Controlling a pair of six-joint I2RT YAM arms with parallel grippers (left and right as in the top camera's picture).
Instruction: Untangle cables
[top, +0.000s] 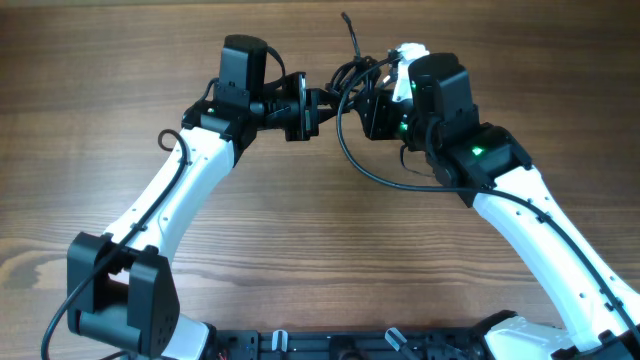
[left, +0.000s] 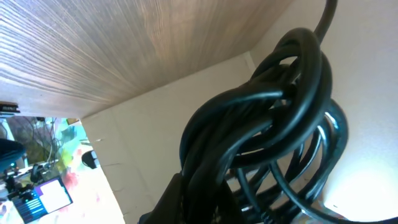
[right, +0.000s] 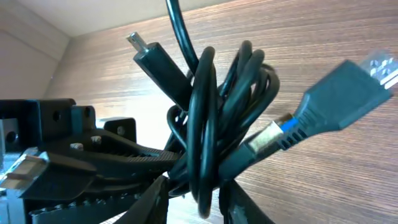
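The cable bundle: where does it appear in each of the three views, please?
Overhead: the cable bundle is at top centre, slightly right of the middle.
Left wrist: the cable bundle fills the right half, very close.
Right wrist: the cable bundle is in the centre.
Shared landmark: the wooden table, visible in every view.

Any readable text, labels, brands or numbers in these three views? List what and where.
No text can be read in any view.
The cables and their plugs: no printed marking visible.
The white panel in the background of the left wrist view: too blurred to read.
The arms: only green lights, no legible lettering.
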